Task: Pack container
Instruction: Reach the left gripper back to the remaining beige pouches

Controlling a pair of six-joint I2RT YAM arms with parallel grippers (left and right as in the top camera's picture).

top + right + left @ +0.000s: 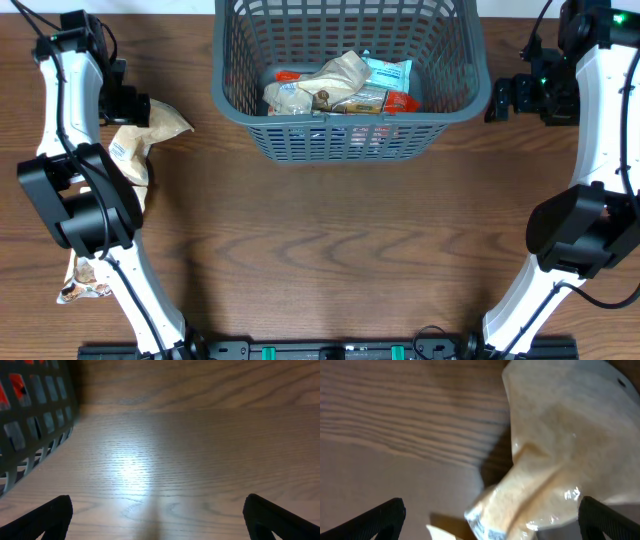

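Note:
The container point(232, 100) is a dark grey lattice basket at the top middle, holding several snack packets point(345, 85). Its side also shows at the left of the right wrist view point(30, 425). A tan clear-wrapped packet point(150, 135) lies on the table at the left. In the left wrist view the tan packet point(560, 455) lies between my open left gripper's fingers point(492, 520), which are apart from it. My left gripper point(128, 105) sits just above the packet. My right gripper point(500, 98) is open and empty right of the basket, over bare table point(157, 517).
Another printed packet point(85, 282) lies by the left arm's base at the lower left. The wooden table point(340, 240) spreads in front of the basket.

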